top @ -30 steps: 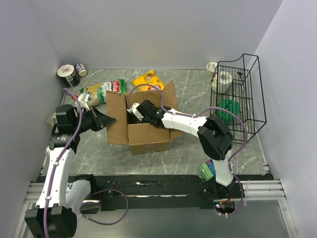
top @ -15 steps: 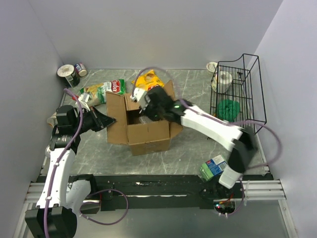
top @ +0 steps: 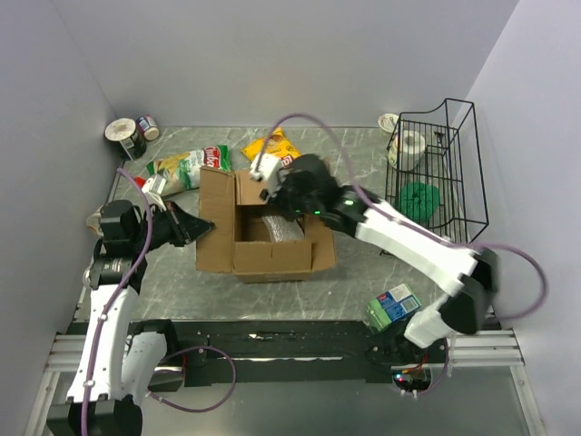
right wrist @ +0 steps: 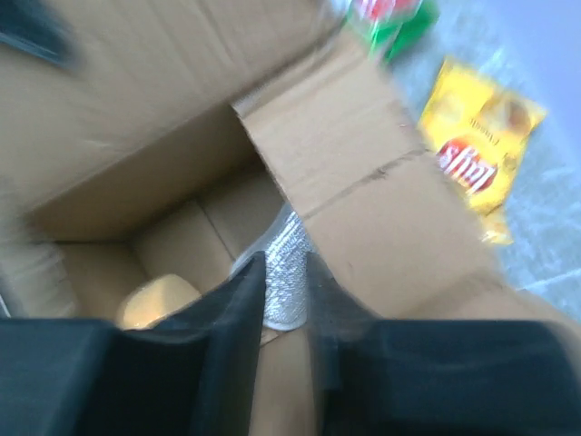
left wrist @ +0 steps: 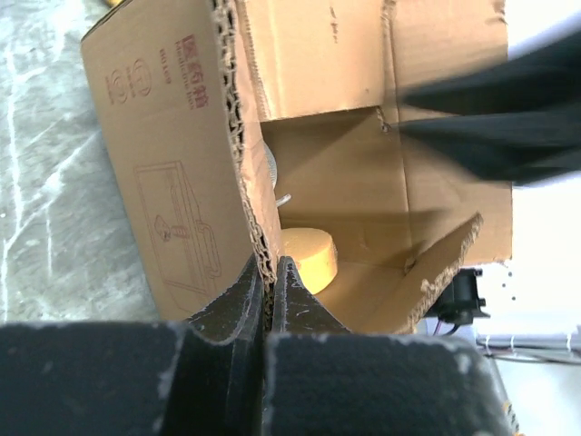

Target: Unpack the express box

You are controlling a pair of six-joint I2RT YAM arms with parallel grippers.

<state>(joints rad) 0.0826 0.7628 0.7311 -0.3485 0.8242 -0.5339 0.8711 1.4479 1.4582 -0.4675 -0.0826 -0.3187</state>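
The express box [top: 272, 259] is a brown carton standing open mid-table, its flaps up. My left gripper [top: 198, 227] is shut on the edge of its left flap [left wrist: 172, 154], with the corrugated edge pinched between the jaws [left wrist: 270, 268]. My right gripper [top: 275, 202] hovers over the box's back part, pointing down into it. Its fingers [right wrist: 284, 263] stand a little apart and open, gripping nothing. A silver foil packet [top: 280, 227] lies inside and shows through that gap [right wrist: 289, 272]. A yellow round item [left wrist: 309, 256] also lies on the box floor [right wrist: 159, 300].
A black wire basket [top: 440, 173] at the right holds tape rolls and a green item. A yellow chip bag [top: 272, 145] and a green-red snack bag [top: 186, 165] lie behind the box. Cans [top: 127, 136] stand back left. A green-blue packet box [top: 392, 306] sits by the right arm's base.
My right arm rose out of the box and stretched out, its elbow swinging right; its jaws closed, then parted slightly. The box shifted a little. My left gripper kept hold of the flap.
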